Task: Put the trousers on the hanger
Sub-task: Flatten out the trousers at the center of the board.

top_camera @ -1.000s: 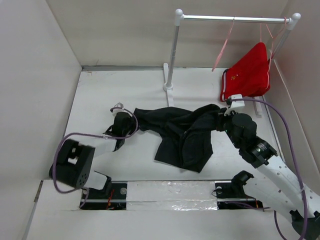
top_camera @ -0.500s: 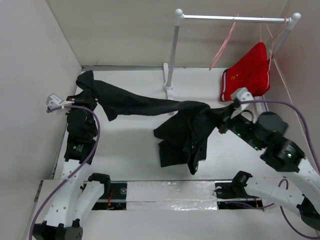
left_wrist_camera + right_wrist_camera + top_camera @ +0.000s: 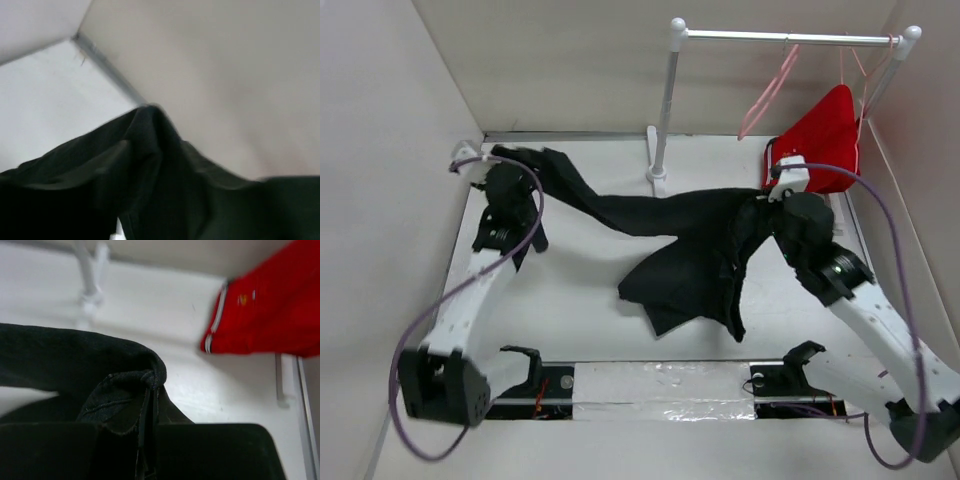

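The black trousers (image 3: pixel 690 240) are held up stretched above the table, with one leg running to the far left corner. The end of that leg (image 3: pixel 525 158) sits at my left gripper (image 3: pixel 516 163). In the left wrist view dark cloth (image 3: pixel 150 190) covers the jaws, so their state is hidden. My right gripper (image 3: pixel 762 212) is shut on a bunched fold of the trousers (image 3: pixel 145 377) at their right end, just in front of the red shorts. The thin pale-pink hanger (image 3: pixel 768 92) hangs bare on the rail, tilted.
A white rail stand (image 3: pixel 665 100) stands at the back centre, with its foot (image 3: pixel 92 300) near the trousers. Red shorts with white trim (image 3: pixel 820 145) hang at the rail's right end. Walls close in on the left, back and right.
My left arm swung up into the far left corner, drawing one trouser leg out long. The right gripper kept its hold and shifted back toward the shorts.
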{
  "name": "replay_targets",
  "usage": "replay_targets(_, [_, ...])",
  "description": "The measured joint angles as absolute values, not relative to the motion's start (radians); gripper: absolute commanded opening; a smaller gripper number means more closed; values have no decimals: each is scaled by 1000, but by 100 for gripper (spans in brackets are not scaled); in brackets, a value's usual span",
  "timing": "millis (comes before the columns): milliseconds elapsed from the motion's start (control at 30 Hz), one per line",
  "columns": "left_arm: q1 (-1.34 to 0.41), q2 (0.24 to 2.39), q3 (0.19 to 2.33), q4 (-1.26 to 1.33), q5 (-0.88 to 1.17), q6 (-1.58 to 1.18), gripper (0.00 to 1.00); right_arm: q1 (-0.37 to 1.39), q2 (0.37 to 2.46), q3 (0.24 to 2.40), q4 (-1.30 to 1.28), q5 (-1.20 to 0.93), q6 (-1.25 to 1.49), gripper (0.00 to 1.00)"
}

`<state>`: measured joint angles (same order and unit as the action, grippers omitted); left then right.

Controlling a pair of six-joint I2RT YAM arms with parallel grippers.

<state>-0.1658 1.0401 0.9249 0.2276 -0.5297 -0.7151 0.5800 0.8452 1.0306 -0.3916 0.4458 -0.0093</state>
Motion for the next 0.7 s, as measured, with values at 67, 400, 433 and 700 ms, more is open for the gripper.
replay_targets(67, [-169, 1197, 957, 219, -468, -709, 63, 469, 926, 949, -358, 416, 2, 0])
replay_targets(400, [-610, 1154, 745, 177, -411, -665, 36, 242, 936, 936, -265, 337, 24, 0])
replay_targets(433, [-673, 1119, 710, 175, -414, -667, 35, 232, 937, 936, -251, 323, 28, 0])
replay_targets(700, [-937, 1158, 495, 166, -310, -715, 70, 224, 940, 912, -216, 245, 46, 0])
